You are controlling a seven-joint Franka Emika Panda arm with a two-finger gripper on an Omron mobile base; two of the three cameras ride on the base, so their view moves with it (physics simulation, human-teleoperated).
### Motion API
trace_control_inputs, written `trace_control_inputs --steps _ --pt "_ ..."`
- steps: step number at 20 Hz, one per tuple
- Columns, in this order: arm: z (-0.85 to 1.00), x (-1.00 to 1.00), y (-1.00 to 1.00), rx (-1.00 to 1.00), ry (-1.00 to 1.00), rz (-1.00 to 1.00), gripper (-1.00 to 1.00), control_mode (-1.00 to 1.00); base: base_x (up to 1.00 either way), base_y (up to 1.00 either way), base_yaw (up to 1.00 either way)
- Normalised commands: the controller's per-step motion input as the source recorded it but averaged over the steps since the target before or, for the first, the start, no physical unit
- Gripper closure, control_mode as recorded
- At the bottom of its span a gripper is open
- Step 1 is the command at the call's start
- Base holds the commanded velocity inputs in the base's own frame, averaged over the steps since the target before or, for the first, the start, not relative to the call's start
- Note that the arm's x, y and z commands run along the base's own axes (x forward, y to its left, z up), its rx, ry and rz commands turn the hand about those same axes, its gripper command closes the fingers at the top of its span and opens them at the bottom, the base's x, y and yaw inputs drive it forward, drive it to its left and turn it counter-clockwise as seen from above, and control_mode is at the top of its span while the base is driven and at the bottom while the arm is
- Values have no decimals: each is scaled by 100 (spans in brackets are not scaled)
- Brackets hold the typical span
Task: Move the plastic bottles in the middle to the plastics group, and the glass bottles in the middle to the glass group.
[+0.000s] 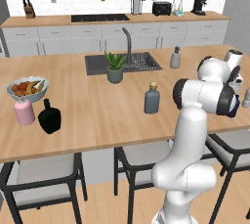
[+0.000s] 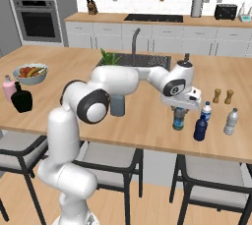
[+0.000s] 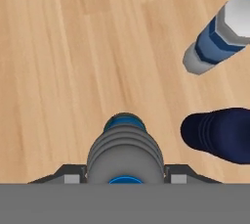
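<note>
My gripper [image 2: 179,109] points down at the right of the island, shut on the clear plastic bottle [image 2: 179,121] with a blue label and blue cap. The hand view looks down on that bottle [image 3: 124,149], with the fingers [image 3: 73,177] pressed against both its sides. Its base is at or just above the counter. The dark navy bottle [image 2: 200,128] [image 3: 219,135] stands close on its right. Beyond are the plastics group's small water bottle [image 2: 206,111] [image 3: 217,39] and pale greyish bottle [image 2: 231,121]. The grey-blue glass bottle [image 1: 152,99] stands mid-island. At the left end are the pink bottle [image 1: 24,112] and the black bottle [image 1: 49,117].
A fruit bowl [image 1: 27,89] sits behind the pink bottle. Two brown shakers [image 2: 222,96] stand behind the plastics group. A potted plant [image 1: 115,67], the sink [image 1: 141,62] with its faucet and a soap dispenser [image 1: 175,58] are at the island's far side. Stools stand under the near edge.
</note>
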Motion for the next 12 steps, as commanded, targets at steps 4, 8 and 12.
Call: trace_control_inputs --steps 4,8,12 --pt "0 7 -29 0 6 -3 100 -100 0 0 0" --pt "0 12 -5 0 16 -7 100 -100 0 0 0" --pt "-24 0 0 0 13 -1 100 -100 0 0 0"
